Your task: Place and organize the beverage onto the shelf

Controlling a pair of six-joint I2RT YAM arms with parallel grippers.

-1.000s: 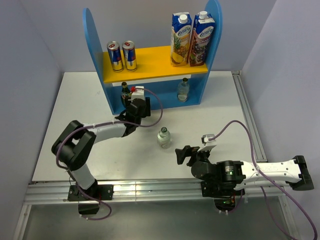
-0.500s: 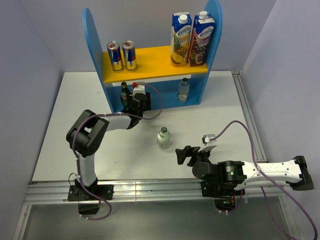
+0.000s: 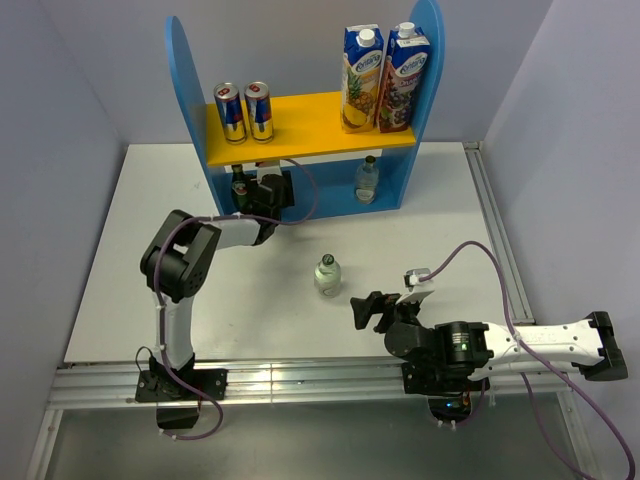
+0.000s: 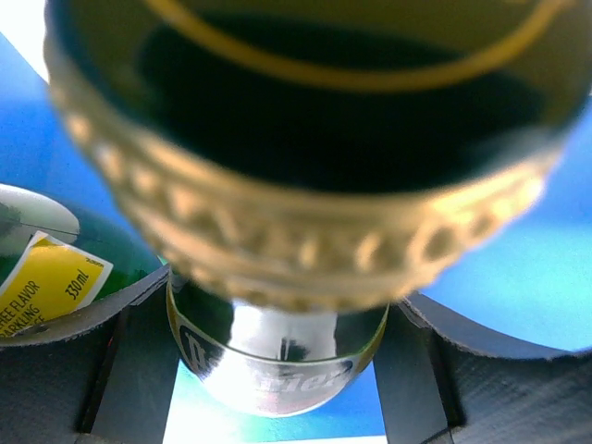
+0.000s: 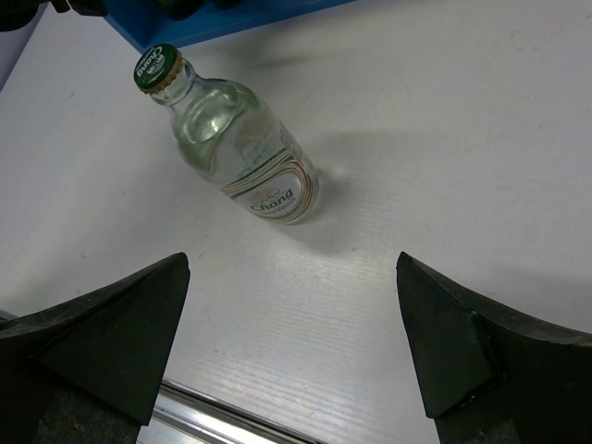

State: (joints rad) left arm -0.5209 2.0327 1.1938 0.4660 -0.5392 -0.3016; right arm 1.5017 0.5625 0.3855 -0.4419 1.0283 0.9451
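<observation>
The shelf [image 3: 188,90] stands at the back, with two blue-and-silver cans [image 3: 243,111] on its yellow-orange board. My left gripper [image 3: 268,190] reaches into the lower level and is shut on a dark green bottle [image 4: 277,139], gold cap toward the camera. A second dark green bottle [image 4: 55,268] stands just left of it; one green bottle top [image 3: 238,183] shows from above. One clear bottle [image 3: 367,180] stands on the lower level at the right. Another clear bottle [image 3: 327,274] [image 5: 236,148] stands on the table. My right gripper [image 3: 368,310] [image 5: 291,351] is open and empty, short of it.
Two tall juice cartons [image 3: 382,78] stand on the right of the upper board. The white table [image 3: 150,260] has a metal rail [image 3: 300,380] along its near edge and another along its right side. Grey walls enclose the area.
My left gripper has moved farther back, under the upper board, carrying the green bottle into the lower level. The right arm and the clear bottle on the table have not moved.
</observation>
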